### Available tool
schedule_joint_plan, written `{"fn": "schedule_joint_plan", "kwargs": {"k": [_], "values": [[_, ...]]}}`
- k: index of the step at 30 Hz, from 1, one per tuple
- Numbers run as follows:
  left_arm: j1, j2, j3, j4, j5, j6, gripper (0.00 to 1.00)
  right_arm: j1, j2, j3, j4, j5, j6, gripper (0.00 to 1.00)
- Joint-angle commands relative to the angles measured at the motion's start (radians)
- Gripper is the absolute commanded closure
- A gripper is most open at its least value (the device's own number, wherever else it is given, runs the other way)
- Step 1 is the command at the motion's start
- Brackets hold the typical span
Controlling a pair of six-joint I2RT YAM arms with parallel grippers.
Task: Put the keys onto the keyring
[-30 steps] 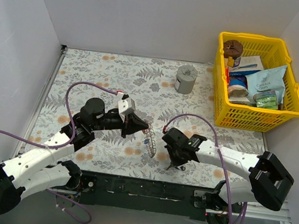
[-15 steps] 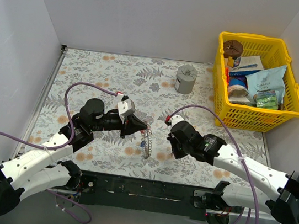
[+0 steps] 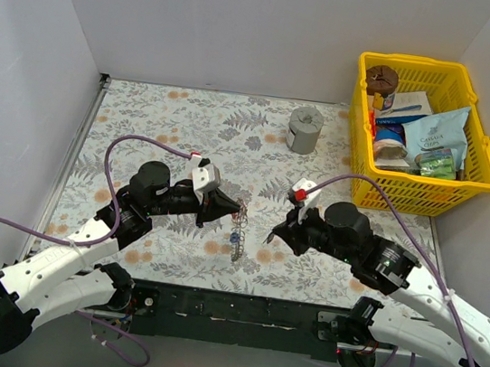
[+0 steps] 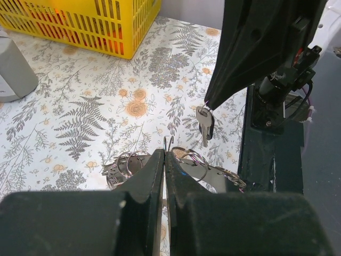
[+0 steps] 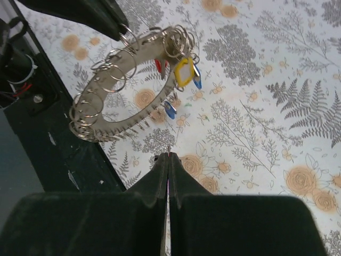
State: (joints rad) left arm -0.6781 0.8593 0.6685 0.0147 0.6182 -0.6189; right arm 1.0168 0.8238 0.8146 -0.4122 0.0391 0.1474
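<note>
The keyring (image 3: pixel 238 229) is a large flat silver ring with small split rings round its rim. It hangs above the table with my left gripper (image 3: pixel 229 207) shut on its upper edge. The left wrist view shows the left gripper (image 4: pixel 165 155) clamped between the small rings of the keyring (image 4: pixel 189 160). Red (image 5: pixel 158 65) and blue (image 5: pixel 169 110) keys and a yellow tag (image 5: pixel 183 72) dangle from the keyring (image 5: pixel 139 53). My right gripper (image 3: pixel 271 237) is shut on a silver key (image 4: pixel 204 126), a short way right of the ring. In its own view the right gripper (image 5: pixel 168 156) shows the key's thin edge and, beyond it, the keyring.
A grey cylindrical cup (image 3: pixel 304 130) stands at the back of the floral table. A yellow basket (image 3: pixel 399 192) full of packets sits at the back right. The black base rail (image 3: pixel 236 311) runs along the near edge, close under the ring. White walls close in the sides.
My right arm has risen from the table near the front edge and swung its shut gripper round to point left at the keyring. The left gripper stayed in place and the ring shifted slightly left.
</note>
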Motion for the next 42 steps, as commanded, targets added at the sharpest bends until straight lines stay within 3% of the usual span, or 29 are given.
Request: {"fn": "schedule_joint_plan", "kwargs": {"k": [1, 11, 42], "values": [[-0.005, -0.031, 0.046, 0.033, 0.040, 0.022, 1.00, 0.003, -0.093, -0.040, 0.148, -0.091, -0.061, 0.99], [-0.005, -0.014, 0.051, 0.050, 0.091, 0.013, 1.00, 0.003, -0.187, -0.065, 0.214, -0.114, -0.077, 0.99], [-0.005, 0.009, 0.048, 0.056, 0.130, -0.015, 1.00, 0.003, 0.064, 0.074, 0.362, -0.281, -0.174, 0.99]]}}
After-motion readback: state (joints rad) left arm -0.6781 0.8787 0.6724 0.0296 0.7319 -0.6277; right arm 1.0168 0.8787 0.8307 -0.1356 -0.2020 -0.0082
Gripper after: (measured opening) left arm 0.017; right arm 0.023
